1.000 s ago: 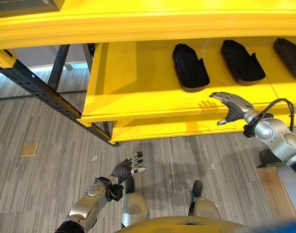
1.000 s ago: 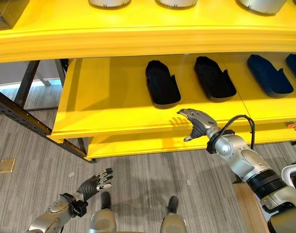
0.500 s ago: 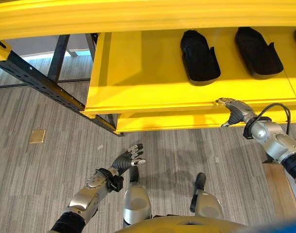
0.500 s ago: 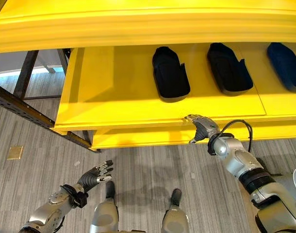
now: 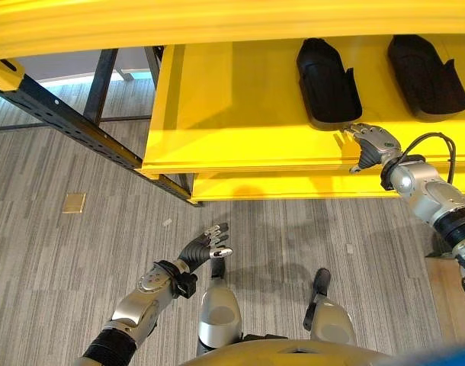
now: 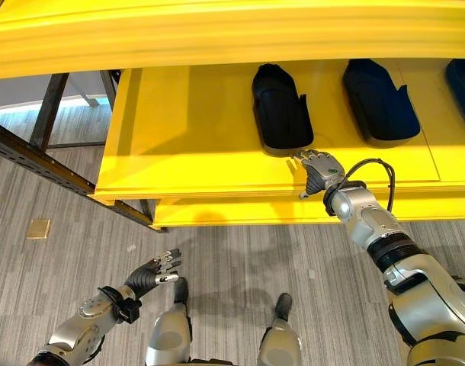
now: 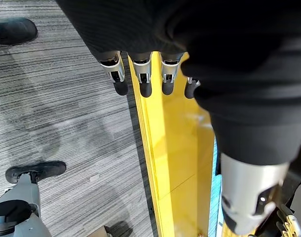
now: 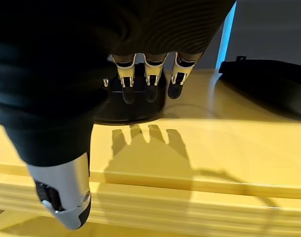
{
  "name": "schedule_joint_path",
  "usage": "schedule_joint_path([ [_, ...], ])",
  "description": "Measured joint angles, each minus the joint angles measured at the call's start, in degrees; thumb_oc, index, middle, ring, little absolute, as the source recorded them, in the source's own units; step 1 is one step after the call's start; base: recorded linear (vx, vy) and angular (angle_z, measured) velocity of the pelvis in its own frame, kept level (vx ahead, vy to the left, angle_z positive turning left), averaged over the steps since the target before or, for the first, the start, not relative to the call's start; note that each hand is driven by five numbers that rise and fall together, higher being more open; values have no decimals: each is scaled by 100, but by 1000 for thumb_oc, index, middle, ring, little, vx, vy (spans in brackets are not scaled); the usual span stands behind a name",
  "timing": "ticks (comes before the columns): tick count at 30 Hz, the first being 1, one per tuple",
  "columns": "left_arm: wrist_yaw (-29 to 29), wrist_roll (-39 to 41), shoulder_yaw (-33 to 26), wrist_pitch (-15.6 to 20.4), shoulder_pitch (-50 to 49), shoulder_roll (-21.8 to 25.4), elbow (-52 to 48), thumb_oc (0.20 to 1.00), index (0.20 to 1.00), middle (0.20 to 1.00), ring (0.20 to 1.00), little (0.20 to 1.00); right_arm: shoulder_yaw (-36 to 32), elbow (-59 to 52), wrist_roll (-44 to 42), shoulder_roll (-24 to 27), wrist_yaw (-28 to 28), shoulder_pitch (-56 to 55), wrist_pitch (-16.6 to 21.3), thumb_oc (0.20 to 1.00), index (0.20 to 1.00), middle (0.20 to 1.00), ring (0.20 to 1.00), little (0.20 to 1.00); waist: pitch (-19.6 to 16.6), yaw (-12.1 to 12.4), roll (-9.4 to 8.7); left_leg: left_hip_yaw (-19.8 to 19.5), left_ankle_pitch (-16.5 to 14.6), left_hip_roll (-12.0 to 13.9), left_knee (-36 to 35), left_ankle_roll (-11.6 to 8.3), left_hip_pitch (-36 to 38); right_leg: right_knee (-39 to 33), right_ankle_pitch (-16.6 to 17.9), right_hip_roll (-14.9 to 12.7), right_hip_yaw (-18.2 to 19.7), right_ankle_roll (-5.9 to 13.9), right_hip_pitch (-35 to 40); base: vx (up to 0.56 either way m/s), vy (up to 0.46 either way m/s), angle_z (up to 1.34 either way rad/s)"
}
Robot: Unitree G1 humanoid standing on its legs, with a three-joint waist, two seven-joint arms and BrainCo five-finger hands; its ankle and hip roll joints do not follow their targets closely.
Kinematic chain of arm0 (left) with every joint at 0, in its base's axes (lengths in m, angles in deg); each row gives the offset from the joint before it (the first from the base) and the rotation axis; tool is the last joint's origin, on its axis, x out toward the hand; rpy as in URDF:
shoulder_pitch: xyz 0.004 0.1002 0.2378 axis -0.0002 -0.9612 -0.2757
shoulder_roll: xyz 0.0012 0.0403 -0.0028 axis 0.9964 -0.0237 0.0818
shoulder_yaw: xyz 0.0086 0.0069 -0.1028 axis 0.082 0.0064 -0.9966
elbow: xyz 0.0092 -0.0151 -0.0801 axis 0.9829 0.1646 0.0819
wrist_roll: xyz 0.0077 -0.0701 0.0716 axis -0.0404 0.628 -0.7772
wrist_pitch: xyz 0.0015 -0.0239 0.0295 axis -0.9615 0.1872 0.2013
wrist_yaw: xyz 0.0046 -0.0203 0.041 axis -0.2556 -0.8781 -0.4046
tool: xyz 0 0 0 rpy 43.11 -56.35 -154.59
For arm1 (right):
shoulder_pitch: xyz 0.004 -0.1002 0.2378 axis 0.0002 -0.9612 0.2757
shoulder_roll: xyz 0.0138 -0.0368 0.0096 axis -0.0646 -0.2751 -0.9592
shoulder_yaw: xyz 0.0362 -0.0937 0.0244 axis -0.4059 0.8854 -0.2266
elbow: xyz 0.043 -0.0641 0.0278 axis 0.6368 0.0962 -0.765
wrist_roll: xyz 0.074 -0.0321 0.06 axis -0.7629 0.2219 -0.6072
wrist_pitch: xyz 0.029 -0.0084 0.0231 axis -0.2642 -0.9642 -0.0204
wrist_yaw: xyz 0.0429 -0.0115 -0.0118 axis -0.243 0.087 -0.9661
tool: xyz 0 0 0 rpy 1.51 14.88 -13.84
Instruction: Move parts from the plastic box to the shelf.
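- You are holding the right hand (image 6: 321,166) over the front part of the yellow shelf (image 6: 194,145), just at the near end of a black part (image 6: 280,110); in the head views it is sitting at about 3 o'clock.
- Its fingers (image 8: 147,79) are hanging loosely extended and gripping nothing, their dark tips just above the shelf surface and casting a shadow on the yellow board in front of the part.
- The black part is lying flat on the shelf, its long side running from front to back; you are seeing it right past the fingertips in the right wrist view.
- A second black part (image 6: 379,99) is lying beside the first, toward 2 o'clock, with a strip of bare yellow between the two.
- You are keeping the left hand (image 5: 206,247) low over the grey striped floor (image 5: 65,259), at about 7 o'clock, well apart from the shelf.
- Its fingers (image 7: 143,79) are relaxed and open, holding nothing; past them the left wrist view is showing the shelf's yellow edge and the floor.
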Motion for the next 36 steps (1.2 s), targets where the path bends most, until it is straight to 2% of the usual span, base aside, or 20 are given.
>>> schedule_joint_path([
  [5,2,-2,2,-1,9,0,0,1000,1000,1000,1000,1000,246,203,148,-38,-250,135,-13,1000,1000,1000,1000,1000,-1,44,2,-21,1,-17,19,0,7,40,-7,-21,-6,3,5,6,1,0],
  [11,60,-12,4,-2,12,-1,1,1000,1000,1000,1000,1000,318,825,201,-315,-451,305,-134,1000,1000,1000,1000,1000,-8,59,12,-68,14,-32,25,10,8,82,-15,-44,-33,6,15,4,-1,1],
  [20,86,-63,16,-10,28,-4,1,1000,1000,1000,1000,1000,354,1143,199,-469,-328,381,-213,1000,1000,1000,1000,1000,-22,74,54,-136,24,-35,26,27,8,238,-80,-73,-74,-9,-16,4,-1,3],
  [27,83,-64,84,-68,89,-18,0,1000,1000,1000,1000,1000,505,1420,189,-540,-384,833,-339,1000,1000,1000,1000,1000,-43,146,237,-153,48,-36,27,3,7,277,-102,-77,-81,-9,-25,0,0,0],
  [36,86,-71,177,-103,136,-19,0,1000,1000,1000,1000,1000,504,1551,22,-713,-393,1024,-455,1000,1000,1000,1000,1000,-44,209,238,-159,49,-39,32,3,5,520,-238,-112,-70,-18,-129,2,0,0],
])
